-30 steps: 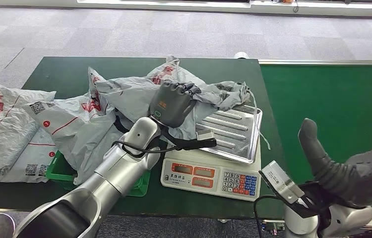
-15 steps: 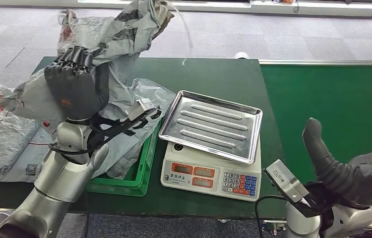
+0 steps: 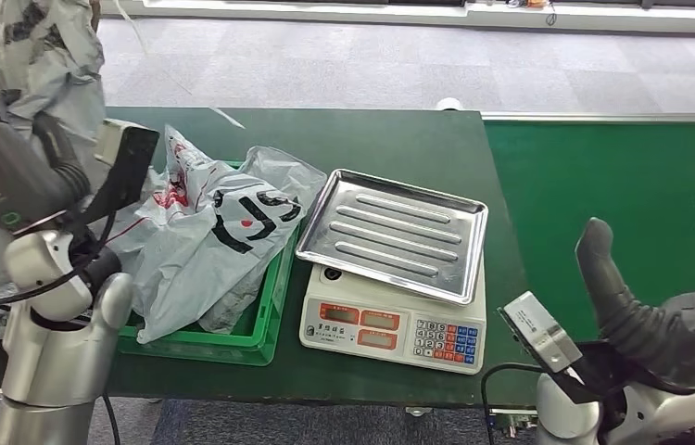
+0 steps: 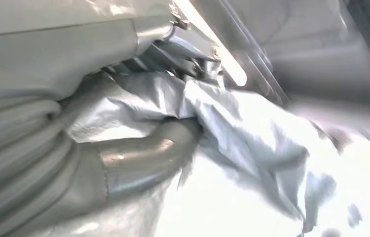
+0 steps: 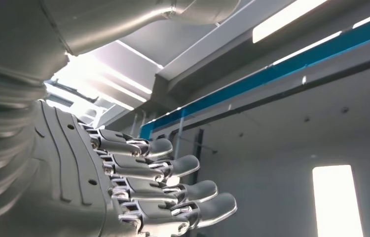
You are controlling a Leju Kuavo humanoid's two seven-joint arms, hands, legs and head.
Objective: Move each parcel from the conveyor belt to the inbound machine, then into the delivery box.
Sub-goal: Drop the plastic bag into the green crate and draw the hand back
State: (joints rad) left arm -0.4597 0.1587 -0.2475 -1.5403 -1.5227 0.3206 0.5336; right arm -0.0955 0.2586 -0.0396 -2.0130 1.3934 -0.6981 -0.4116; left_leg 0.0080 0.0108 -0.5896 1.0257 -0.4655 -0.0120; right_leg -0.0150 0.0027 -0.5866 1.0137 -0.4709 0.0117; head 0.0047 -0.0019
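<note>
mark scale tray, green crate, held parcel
scale tray (image 3: pixel 390 232), head view, centre of the ribbed metal pan.
green crate (image 3: pixel 233 341), head view, near rim.
held parcel (image 3: pixel 43 51), head view, crumpled grey bag above left hand.

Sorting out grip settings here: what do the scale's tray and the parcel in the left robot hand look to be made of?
Scale's tray: seemingly stainless steel, silvery and reflective with pressed ridges. Parcel held by the left robot hand: thin grey plastic film, glossy and crumpled into soft folds.
</note>
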